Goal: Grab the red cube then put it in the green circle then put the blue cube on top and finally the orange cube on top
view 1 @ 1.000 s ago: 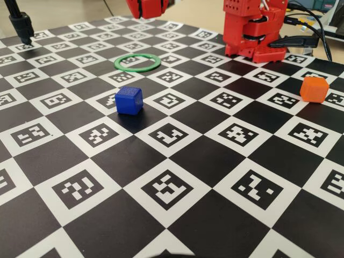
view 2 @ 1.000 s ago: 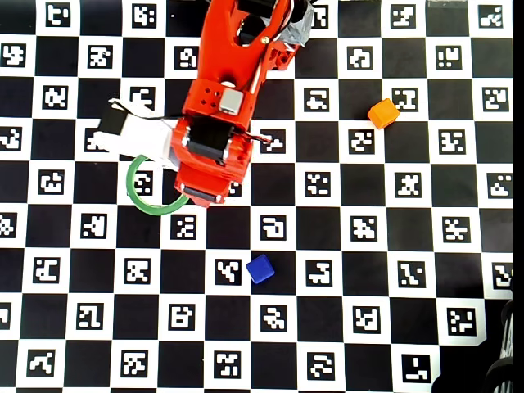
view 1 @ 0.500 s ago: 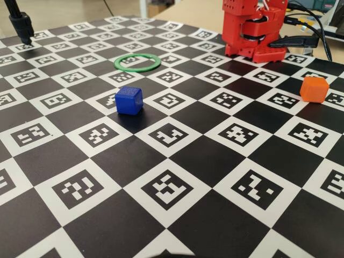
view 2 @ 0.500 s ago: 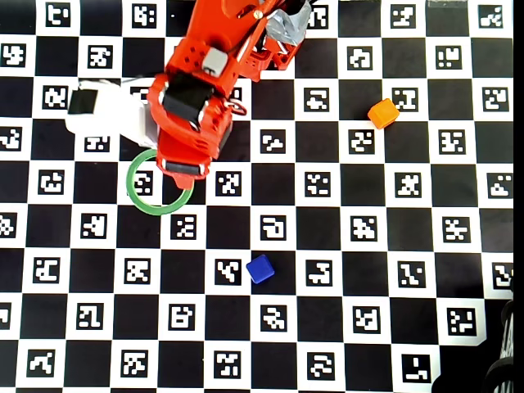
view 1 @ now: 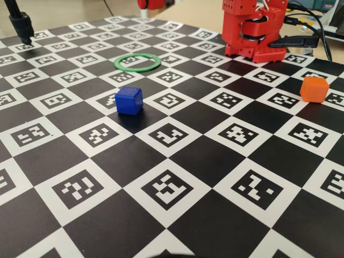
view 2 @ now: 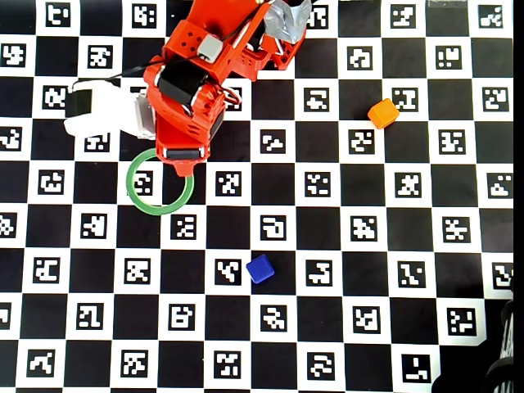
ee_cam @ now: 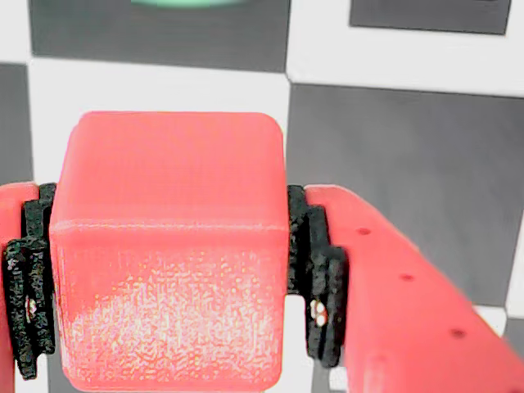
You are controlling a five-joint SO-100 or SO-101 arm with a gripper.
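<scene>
My gripper is shut on the red cube, which fills the wrist view between the two black-padded jaws, held above the checkered board. The green circle just shows at the top edge of that view. In the overhead view the red arm ends at the ring's upper right rim, with my gripper there and the red cube hidden under it. The green circle is empty, as the fixed view also shows. The blue cube sits mid-board. The orange cube sits far right.
The red arm base stands at the back of the marker-covered board, with black cables to its right. A black pole stands at the back left. A white part is mounted on the left of the arm.
</scene>
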